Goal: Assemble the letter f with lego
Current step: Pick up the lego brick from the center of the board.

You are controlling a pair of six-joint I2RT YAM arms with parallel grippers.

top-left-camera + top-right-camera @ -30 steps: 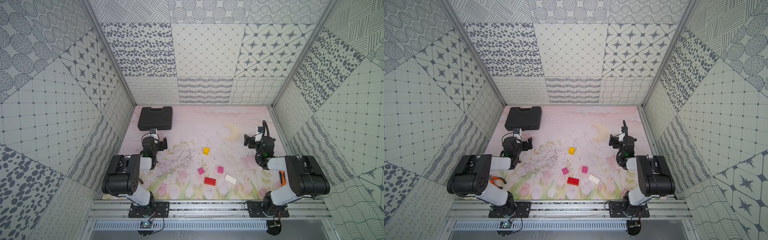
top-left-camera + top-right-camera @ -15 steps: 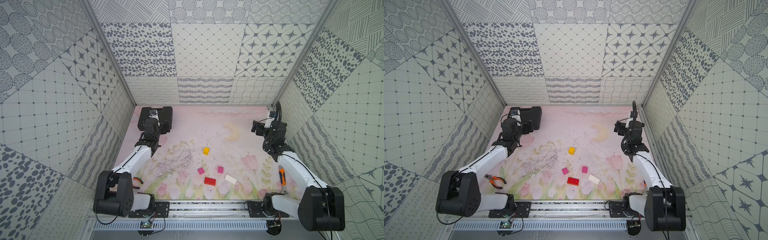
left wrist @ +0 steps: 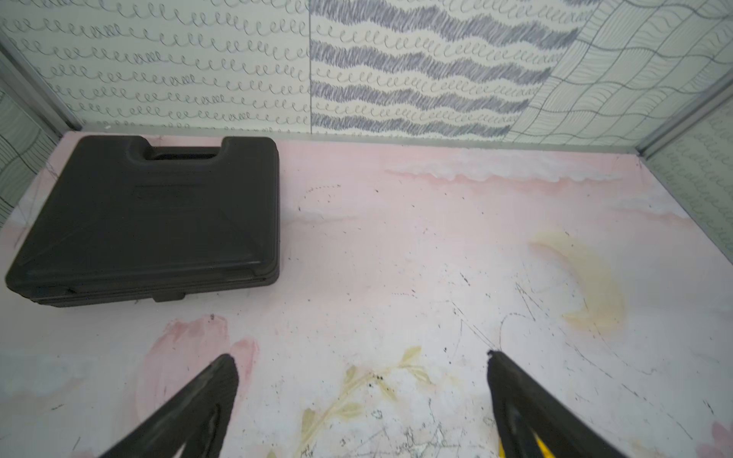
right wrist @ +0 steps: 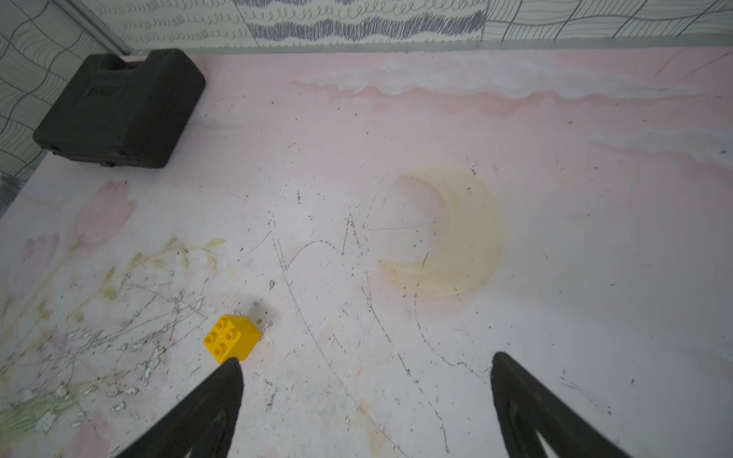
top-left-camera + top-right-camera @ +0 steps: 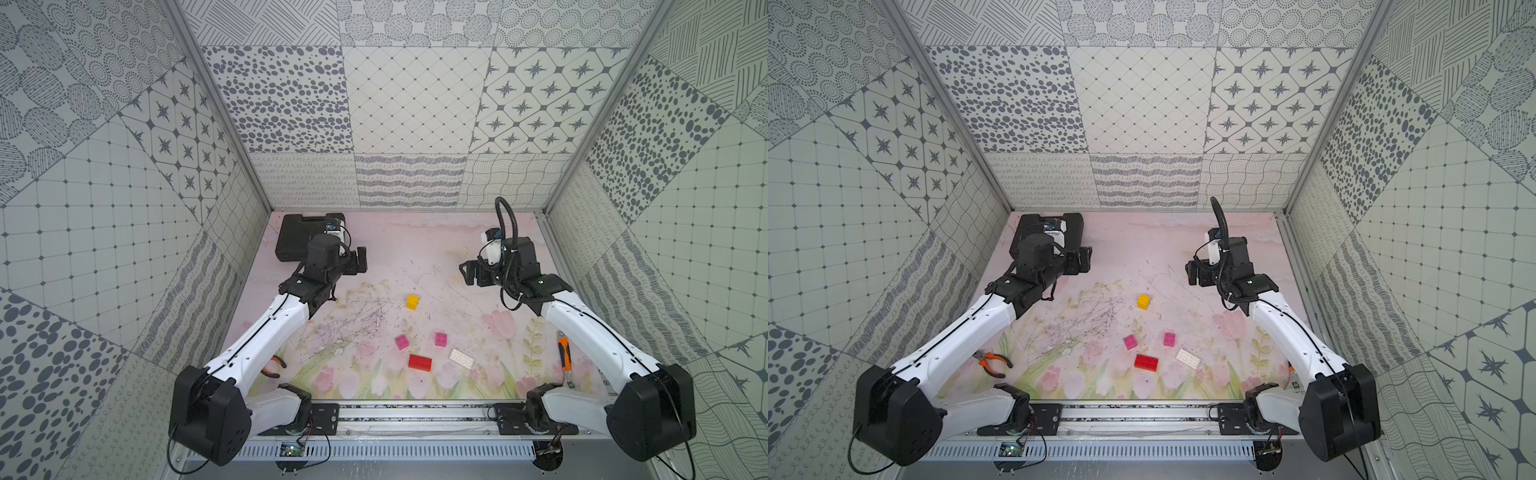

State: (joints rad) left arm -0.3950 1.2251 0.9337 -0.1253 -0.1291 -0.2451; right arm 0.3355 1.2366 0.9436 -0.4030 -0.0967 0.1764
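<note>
Right, nothing is joined yet: all five bricks lie loose on the mat [image 5: 415, 249]. Take the yellow brick [image 5: 412, 301] as our marker, studs up, alone in mid-table. On the robot's side of it sit one pink brick [image 5: 402, 342] and the other pink brick [image 5: 441, 339], apart from each other. Nearer the base again are the red brick [image 5: 419, 362] and the white brick [image 5: 461, 358], close together but not touching.

The left gripper [image 5: 358, 261] hangs out to the left of the yellow brick and farther back, beside the black case [image 5: 295, 241], pincer spread wide with nothing in it. The right gripper [image 5: 468, 274] is off to the right of the yellow and a touch farther back, also spread wide and empty. In its wrist view the yellow brick shows just off one fingertip [image 4: 226, 380], sitting cornerwise to the fingers.

My read is that this is the reach for a first brick, and the right arm looks best placed for the yellow. To do it well:
- Swing until the brick sits centred between the fingers.
- Turn the wrist so the pads meet two flat opposite faces, not corners.
- Come straight down and close low on the body, leaving the studs free for the next piece.

A brick that small will likely skid if one finger arrives first.
</note>
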